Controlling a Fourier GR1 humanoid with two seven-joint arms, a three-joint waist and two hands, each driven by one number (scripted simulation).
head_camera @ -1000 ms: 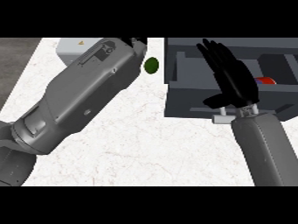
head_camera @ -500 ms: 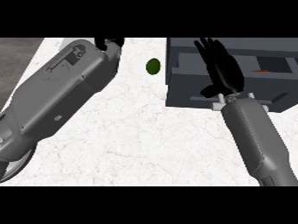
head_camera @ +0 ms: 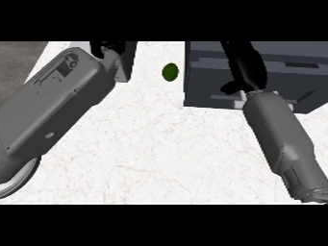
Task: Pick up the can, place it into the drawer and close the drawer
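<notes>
The dark grey drawer (head_camera: 205,89) fills the upper right of the head view. My right hand (head_camera: 246,67) lies against its front with straight fingers pointing away from me, and its forearm runs down to the lower right. No can shows anywhere; the drawer's inside is hidden. My left forearm crosses the left side, and only a bit of my left hand (head_camera: 111,47) shows at the top edge, its fingers cut off.
A small dark green object (head_camera: 170,72) lies on the white marble counter (head_camera: 159,149) between the two arms. A dark grey block (head_camera: 128,65) stands just behind my left wrist. The counter's left edge meets a grey floor (head_camera: 10,62).
My right hand has moved farther away, pushing the drawer in. The red can seen inside the drawer a second ago no longer shows. My left forearm has shifted down and left.
</notes>
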